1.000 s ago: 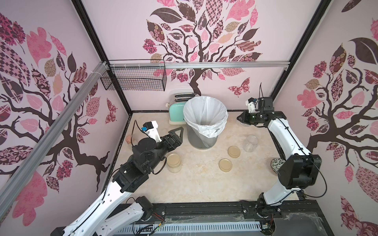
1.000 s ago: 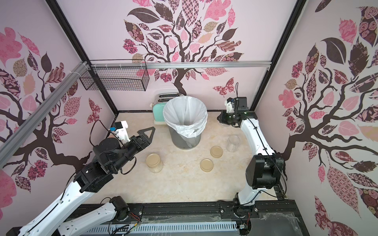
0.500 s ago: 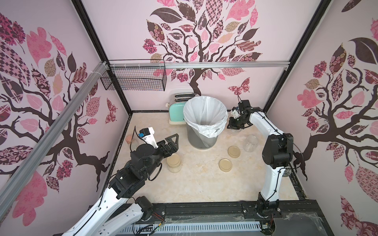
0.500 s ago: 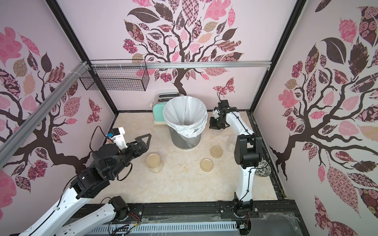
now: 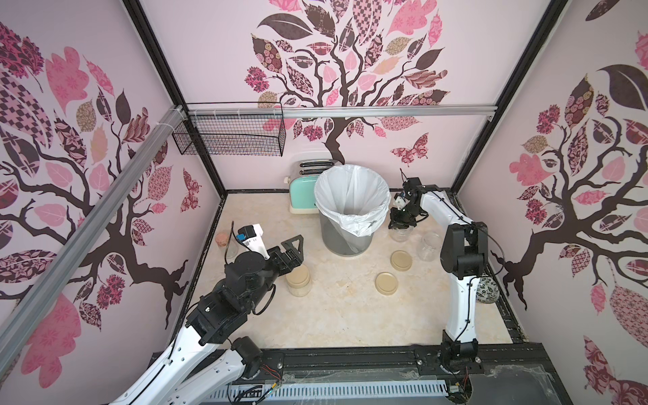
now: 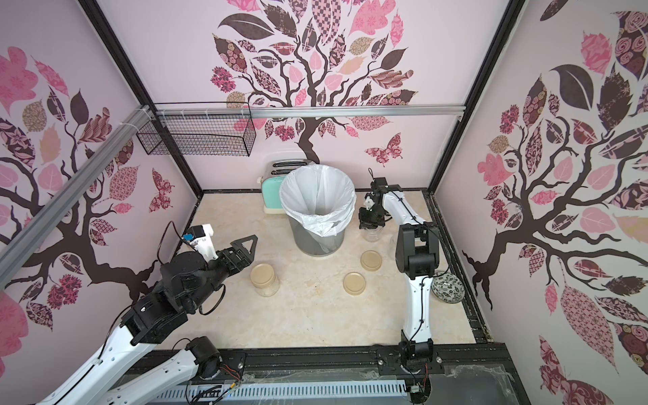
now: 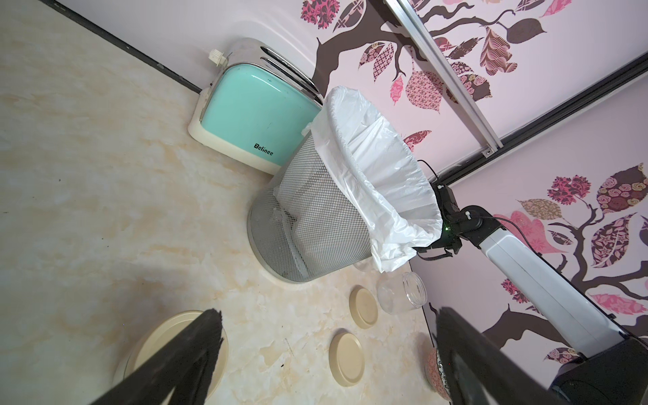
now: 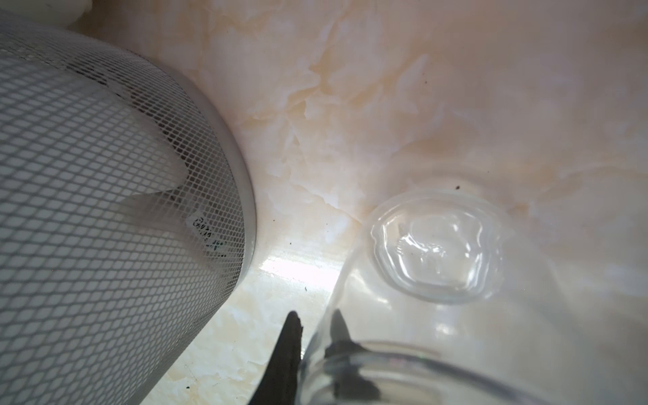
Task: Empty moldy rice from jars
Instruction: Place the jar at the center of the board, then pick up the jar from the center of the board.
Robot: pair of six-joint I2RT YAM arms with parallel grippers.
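A jar (image 5: 298, 280) with its beige lid on holds off-white moldy rice (image 5: 298, 290) at the left of the table; it shows again in a top view (image 6: 264, 280) and the left wrist view (image 7: 157, 343). My left gripper (image 5: 292, 249) hangs open just behind and above it, holding nothing (image 7: 328, 312). My right gripper (image 5: 399, 224) is shut on the rim wall of an empty, lidless jar (image 5: 400, 234), upright beside the bin. In the right wrist view one of the fingers (image 8: 287, 350) is outside the glass and one inside. Another empty jar (image 5: 429, 245) stands to its right.
A mesh bin with a white liner (image 5: 352, 207) stands at the back centre, with a mint toaster (image 5: 301, 191) behind it. Two loose beige lids (image 5: 400, 260) (image 5: 386, 283) lie mid-table. A patterned ceramic jar (image 5: 487, 289) sits at the right edge and a cork-topped bottle (image 5: 221, 240) at the left wall.
My right arm swung from the back right corner toward the bin and came down beside it with the empty jar. My left gripper sank closer to the lidded jar.
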